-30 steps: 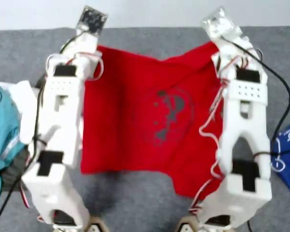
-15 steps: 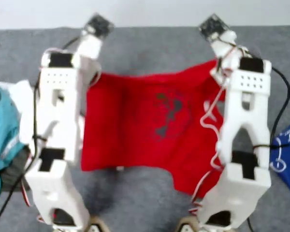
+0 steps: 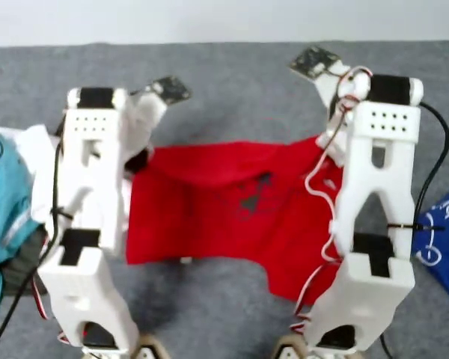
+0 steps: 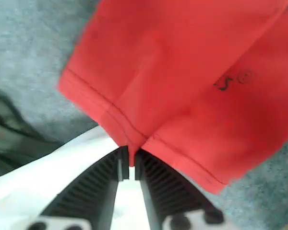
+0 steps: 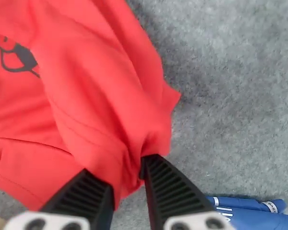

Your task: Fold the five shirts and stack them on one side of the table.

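**Q:** Where does the shirt lie, and what room surrounds it?

**A:** The red shirt (image 3: 224,213) spans the middle of the grey table (image 3: 232,82), between the two arms. Beyond its raised far edge, bare felt-like surface runs to the table's far edge. A teal shirt (image 3: 0,202) sits at the left edge and a blue shirt (image 3: 445,239) at the right, both well apart from it.

**Q:** How is it held?

**A:** The left gripper (image 4: 127,154) pinches a stitched hem, its ribbed black fingers nearly together. The right gripper (image 5: 122,168) clamps a bunched fold of soft knit, its fingers also nearly together. A dark print marks the cloth.
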Available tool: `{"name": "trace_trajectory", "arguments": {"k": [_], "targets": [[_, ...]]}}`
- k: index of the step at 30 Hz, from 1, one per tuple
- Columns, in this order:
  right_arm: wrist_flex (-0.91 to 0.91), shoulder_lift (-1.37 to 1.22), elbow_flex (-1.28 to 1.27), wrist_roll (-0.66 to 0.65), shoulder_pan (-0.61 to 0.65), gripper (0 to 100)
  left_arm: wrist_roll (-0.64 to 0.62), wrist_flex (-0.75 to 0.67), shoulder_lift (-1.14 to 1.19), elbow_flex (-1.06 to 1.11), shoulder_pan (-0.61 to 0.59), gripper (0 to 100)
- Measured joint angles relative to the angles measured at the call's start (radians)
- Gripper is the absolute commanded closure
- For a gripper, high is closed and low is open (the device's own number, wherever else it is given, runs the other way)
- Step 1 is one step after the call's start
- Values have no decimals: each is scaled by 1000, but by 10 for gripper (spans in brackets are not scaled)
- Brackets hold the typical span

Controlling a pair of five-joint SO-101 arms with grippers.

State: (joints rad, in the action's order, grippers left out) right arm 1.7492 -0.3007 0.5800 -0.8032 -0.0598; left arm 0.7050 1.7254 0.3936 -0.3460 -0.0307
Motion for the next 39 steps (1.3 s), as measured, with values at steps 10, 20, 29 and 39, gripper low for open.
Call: {"name": "trace_trajectory", "arguments": {"k": [10,20,29,39], "targets": [[-471,-72,2,-3,0,987,0,-2,0,2,-8,997],[-999,-348,2,-91,35,987,0,-8,0,2,-8,997],[-1356,-534,2,-178,41,987,0,-109,0,2,-29,997],[-1554,-629,0,-276,41,987,0,-198,0,2,-31,997]]}}
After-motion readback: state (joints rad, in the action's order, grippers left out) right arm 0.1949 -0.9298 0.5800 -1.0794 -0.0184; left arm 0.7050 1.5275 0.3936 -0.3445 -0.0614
